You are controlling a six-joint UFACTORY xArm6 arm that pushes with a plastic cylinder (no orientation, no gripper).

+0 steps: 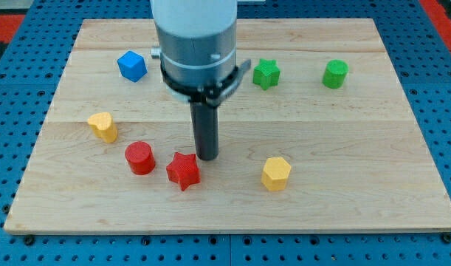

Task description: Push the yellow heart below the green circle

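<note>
Nothing done yet: yellow heart point(102, 125) sat at the left, well apart from the green circle point(334, 74) at far right. My tip point(207, 157), no fingers, held nothing, just beside the red star point(183, 171).

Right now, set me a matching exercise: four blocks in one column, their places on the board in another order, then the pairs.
Blocks:
1. yellow heart
2. green circle
3. red star
4. blue cube

Places:
A. the view's top right
B. just left of my tip, slightly lower
C. the view's left edge, mid-height
D. the view's top left

Pairs: 1-C, 2-A, 3-B, 4-D
</note>
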